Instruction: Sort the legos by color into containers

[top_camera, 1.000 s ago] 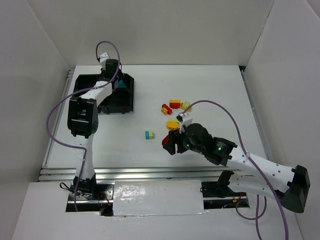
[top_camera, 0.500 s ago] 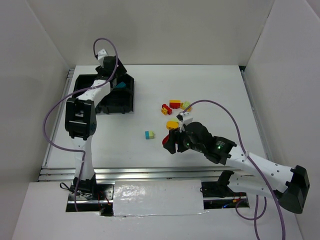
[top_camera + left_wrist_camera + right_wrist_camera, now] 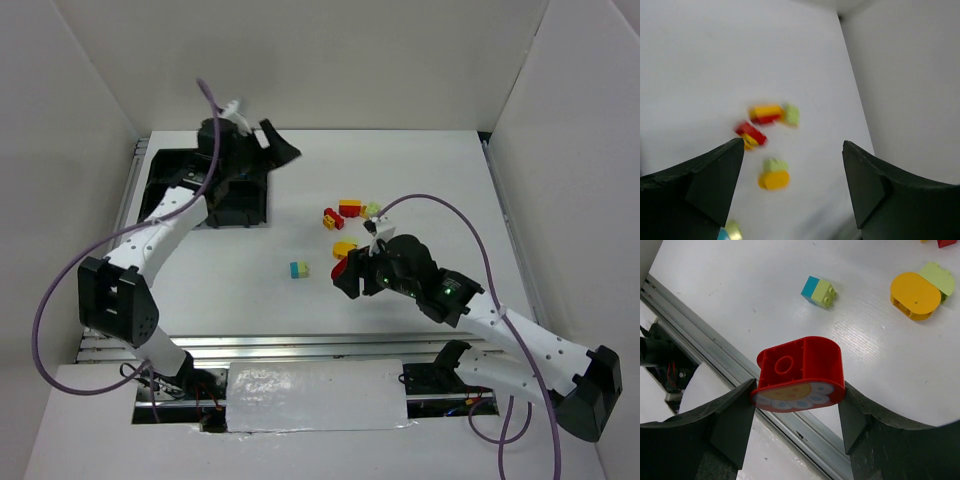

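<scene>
My right gripper [image 3: 347, 274] is shut on a red rounded lego [image 3: 800, 369] with a flower face, held above the table near its front. A teal-and-lime lego [image 3: 299, 269] lies to its left and also shows in the right wrist view [image 3: 818, 291]. A yellow oval lego [image 3: 345, 248] with a lime one [image 3: 938, 279] sits just beyond. Red, yellow and lime legos [image 3: 345, 212] cluster farther back, blurred in the left wrist view [image 3: 766, 113]. My left gripper [image 3: 272, 150] stands open and empty at the far right corner of the black tray of containers [image 3: 245, 210].
White walls close in the table on the left, back and right. A metal rail [image 3: 700, 327] runs along the near edge below the held brick. The left arm [image 3: 165, 225] lies across the tray and hides much of its inside.
My left gripper opened over the tray, then swung up and to the right, off the tray. The right gripper shifted slightly right with the red lego still in it.
</scene>
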### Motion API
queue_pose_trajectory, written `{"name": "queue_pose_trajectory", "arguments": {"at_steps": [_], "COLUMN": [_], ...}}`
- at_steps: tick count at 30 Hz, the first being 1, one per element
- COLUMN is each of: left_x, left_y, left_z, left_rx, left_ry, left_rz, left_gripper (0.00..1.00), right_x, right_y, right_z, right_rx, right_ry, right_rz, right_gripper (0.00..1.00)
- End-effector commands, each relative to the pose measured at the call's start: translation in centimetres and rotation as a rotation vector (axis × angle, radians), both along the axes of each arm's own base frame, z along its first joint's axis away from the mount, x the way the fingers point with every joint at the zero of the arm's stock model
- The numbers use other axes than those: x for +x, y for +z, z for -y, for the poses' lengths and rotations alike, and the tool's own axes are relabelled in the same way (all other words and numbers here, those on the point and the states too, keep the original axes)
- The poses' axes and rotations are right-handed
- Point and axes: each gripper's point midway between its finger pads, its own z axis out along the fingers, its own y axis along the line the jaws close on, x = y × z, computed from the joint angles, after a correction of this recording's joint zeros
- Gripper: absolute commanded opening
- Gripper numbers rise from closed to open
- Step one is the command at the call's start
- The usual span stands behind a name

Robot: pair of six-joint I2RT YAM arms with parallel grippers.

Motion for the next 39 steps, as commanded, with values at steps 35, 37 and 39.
{"name": "queue_pose_trajectory", "arguments": {"at_steps": [35,37,39], "left_x": [-24.5,-24.9,-25.0], "left_y": [-7.5,-7.4,-7.5], "left_z": [16.4,16.7,16.8], "left_rx": [-0.12,-0.113,-0.102], "left_ry": [-0.816,-0.839,-0.847], "left_rz": [-0.345,-0.336,-0.334], "left_gripper": [0.75,0.66,0.59], "right_x": [1.3,1.3,1.4], "right_y": [4.2,4.3,4.5], "right_z": [-1.7,-2.3,-2.5], "right_rx": [0.012,0.013,0.016], "right_ry": [-0.031,-0.012,-0.014], "right_rz": [0.093,0.085,0.085], "right_gripper": [0.12,0.12,0.12]}}
